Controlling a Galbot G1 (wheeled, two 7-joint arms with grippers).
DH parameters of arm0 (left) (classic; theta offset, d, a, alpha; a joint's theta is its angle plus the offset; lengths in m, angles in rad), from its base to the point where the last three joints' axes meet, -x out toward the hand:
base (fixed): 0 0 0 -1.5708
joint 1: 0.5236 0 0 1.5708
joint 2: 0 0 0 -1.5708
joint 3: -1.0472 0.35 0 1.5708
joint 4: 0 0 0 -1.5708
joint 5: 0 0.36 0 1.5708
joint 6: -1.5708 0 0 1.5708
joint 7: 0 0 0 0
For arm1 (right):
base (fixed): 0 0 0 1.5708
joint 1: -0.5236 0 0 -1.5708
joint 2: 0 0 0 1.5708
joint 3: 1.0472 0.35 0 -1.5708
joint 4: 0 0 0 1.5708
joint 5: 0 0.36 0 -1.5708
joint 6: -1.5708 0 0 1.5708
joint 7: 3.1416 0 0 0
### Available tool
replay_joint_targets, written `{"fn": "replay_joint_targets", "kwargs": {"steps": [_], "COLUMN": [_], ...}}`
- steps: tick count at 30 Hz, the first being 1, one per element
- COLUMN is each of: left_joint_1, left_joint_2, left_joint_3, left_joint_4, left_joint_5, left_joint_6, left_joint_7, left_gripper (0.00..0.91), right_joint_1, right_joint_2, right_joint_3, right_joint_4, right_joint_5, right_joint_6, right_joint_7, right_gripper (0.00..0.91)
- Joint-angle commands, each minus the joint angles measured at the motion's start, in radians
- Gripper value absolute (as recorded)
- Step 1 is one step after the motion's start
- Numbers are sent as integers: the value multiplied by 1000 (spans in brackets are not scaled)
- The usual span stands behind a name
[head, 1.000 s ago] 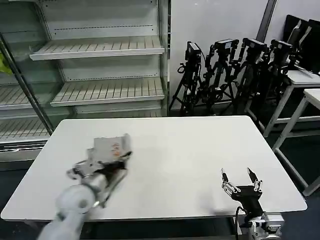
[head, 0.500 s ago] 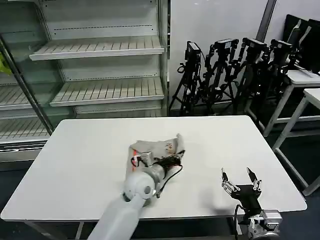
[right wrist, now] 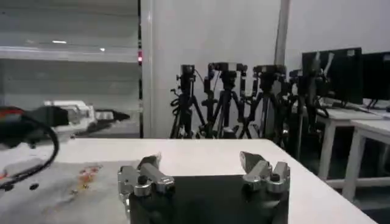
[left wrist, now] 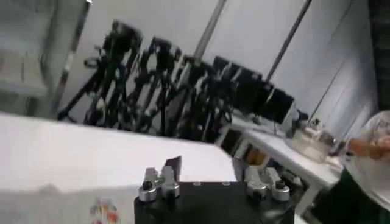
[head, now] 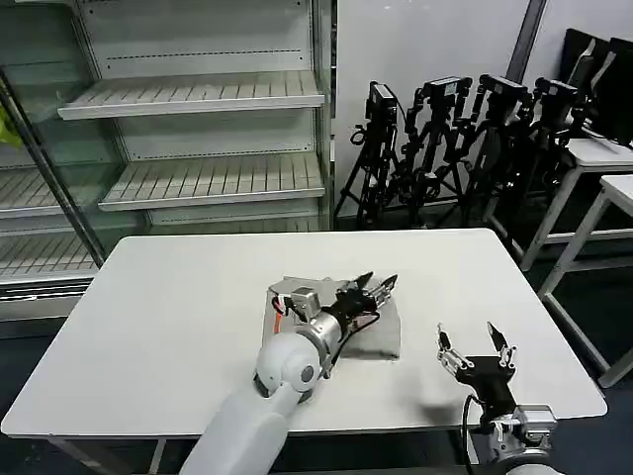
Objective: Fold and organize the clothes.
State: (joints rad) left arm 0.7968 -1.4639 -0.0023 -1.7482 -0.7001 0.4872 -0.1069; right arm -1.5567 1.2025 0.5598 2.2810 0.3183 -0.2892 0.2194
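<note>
Lying flat beneath and just behind the spread fingers of the left gripper [head: 377, 286], the folded shirt [head: 381, 332] is judged soft, light and best pinched at a doubled edge, while the right gripper [head: 477, 346] is held open nearby.

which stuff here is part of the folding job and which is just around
Job:
folded grey shirt
left gripper, open over the shirt
right gripper, open at the table's near edge

Just around:
white table
shelf unit
tripods
</note>
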Motion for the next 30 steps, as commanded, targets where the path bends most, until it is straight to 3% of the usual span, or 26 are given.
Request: {"fn": "replay_joint_targets", "kwargs": {"steps": [1, 5, 11, 16, 30], "left_joint_1": [225, 453, 691, 752, 780], "left_joint_2": [137, 200, 175, 118, 68], "left_joint_3": [-216, -394, -518, -566, -556], "left_joint_4": [-285, -421, -500, -543, -570], "left_joint_5": [198, 275, 453, 504, 596], "left_joint_6": [-59, -75, -134, -146, -202], "left_joint_7": [30, 48, 88, 118, 102], "left_gripper": [907, 907, 907, 907, 907], "right_joint_1": [25, 27, 11, 9, -17], "right_joint_2": [-2, 5, 14, 33, 33], "right_joint_3": [-14, -28, -56, -77, -79], "right_joint_4": [1, -6, -9, -29, -15], "right_joint_5": [-69, -72, -78, -104, -137], "right_joint_6": [43, 68, 105, 112, 132], "right_joint_7": [-8, -5, -14, 12, 13], "right_gripper": [907, 907, 907, 907, 907]}}
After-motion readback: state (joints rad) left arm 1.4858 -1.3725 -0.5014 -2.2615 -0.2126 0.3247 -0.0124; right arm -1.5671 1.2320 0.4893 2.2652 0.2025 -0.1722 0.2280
